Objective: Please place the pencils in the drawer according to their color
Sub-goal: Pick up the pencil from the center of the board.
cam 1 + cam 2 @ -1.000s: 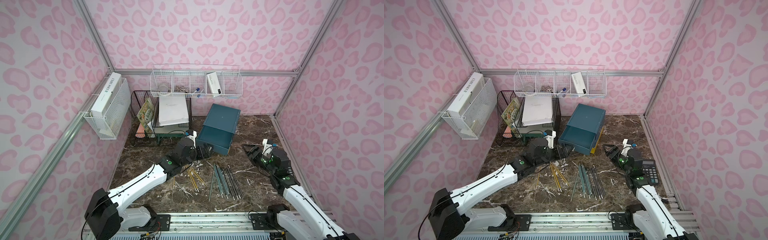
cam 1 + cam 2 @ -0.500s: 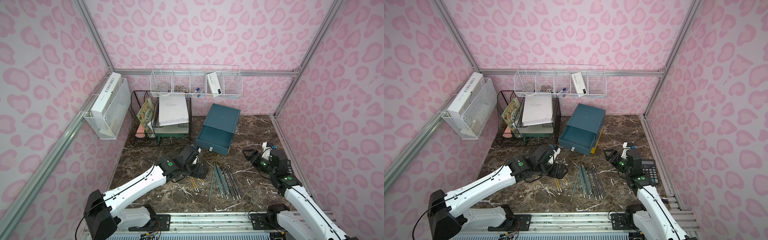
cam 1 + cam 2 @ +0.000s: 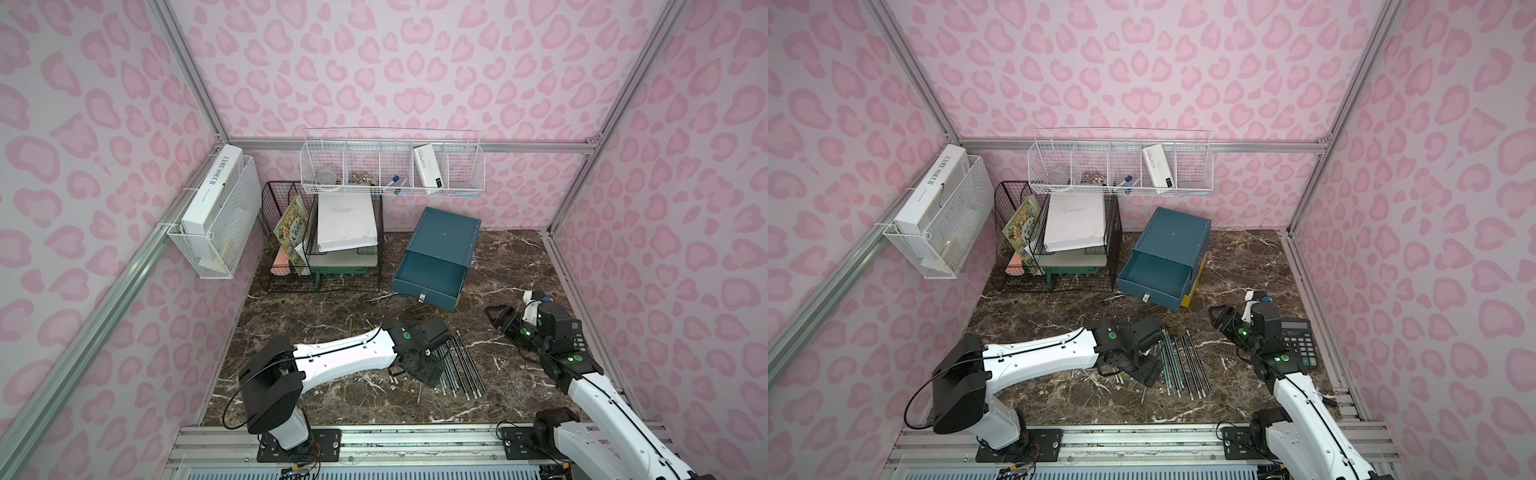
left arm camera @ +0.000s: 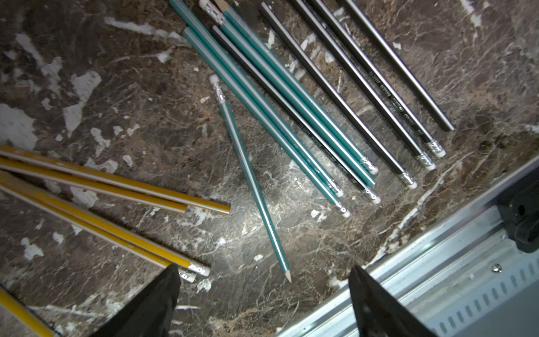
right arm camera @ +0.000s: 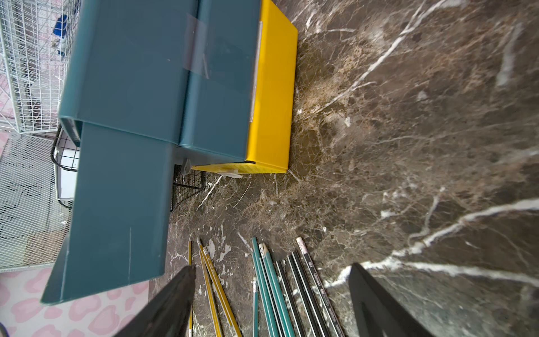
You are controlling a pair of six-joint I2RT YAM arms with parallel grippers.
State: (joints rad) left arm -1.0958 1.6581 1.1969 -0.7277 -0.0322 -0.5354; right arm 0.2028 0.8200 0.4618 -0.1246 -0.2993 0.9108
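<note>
The left gripper [image 4: 262, 271] hangs over the pencils [image 4: 252, 181], jaws spread, empty. The right gripper [image 5: 271, 268], jaws also parted, faces the drawer [image 5: 131, 73], seemingly pulled open at the top.

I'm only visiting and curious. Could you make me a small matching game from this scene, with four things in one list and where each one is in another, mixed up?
Things
1. top teal drawer
2. yellow pencils
3. calculator
4. white book

Places
A. standing in a white wire basket on the wall
B. lying on the marble tabletop
C. pulled out of the cabinet
D. at the table's edge, beside the right arm

Pairs: 1-C, 2-B, 3-D, 4-A
</note>
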